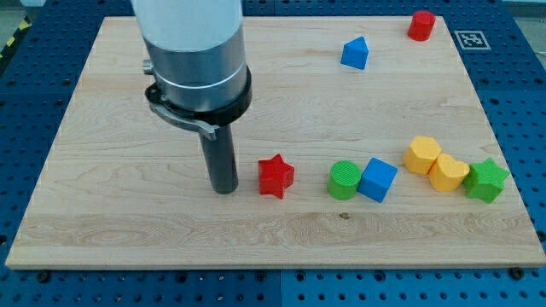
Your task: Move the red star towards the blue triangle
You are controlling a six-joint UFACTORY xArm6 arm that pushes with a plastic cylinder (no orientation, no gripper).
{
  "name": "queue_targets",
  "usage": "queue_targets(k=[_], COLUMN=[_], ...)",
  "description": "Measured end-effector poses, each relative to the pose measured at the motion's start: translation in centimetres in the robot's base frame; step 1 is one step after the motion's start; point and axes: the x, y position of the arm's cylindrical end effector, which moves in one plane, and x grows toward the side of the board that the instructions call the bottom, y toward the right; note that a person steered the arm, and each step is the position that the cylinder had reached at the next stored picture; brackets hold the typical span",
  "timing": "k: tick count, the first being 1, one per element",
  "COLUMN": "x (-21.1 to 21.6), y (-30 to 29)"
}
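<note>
My tip (225, 189) rests on the board (102, 213) just to the view's left of the red star (275, 176), with a narrow strip of bare wood between them; they are plainly apart at the base. There is no pincer here to open or close, only the plain rod, so nothing is clamped.

From my tip the star lies to the view's right, at about the same height in the view. The blue triangle (355, 53) lies from the star up and to the view's right, well apart, near the board's top edge. So the line from star to triangle slants steeply upward, while the line from my tip to the star runs almost flat. By my judgement a push from where I stand would send the star to the right, toward the green cylinder (344, 181) and the blue cube (378, 179) beside it, not toward the triangle. The push would better come from below and to the left of the star, so my tip probably needs to drop toward the view's bottom first.

The star has no long axis to speak of; its points may make it turn if struck off centre.
</note>
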Motion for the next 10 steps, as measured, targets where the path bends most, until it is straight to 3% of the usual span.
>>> queue_targets(k=[2,4,6,10], x=[2.9,1.6,-2.1,-13.9], y=[1.6,5.6,5.6,8.9])
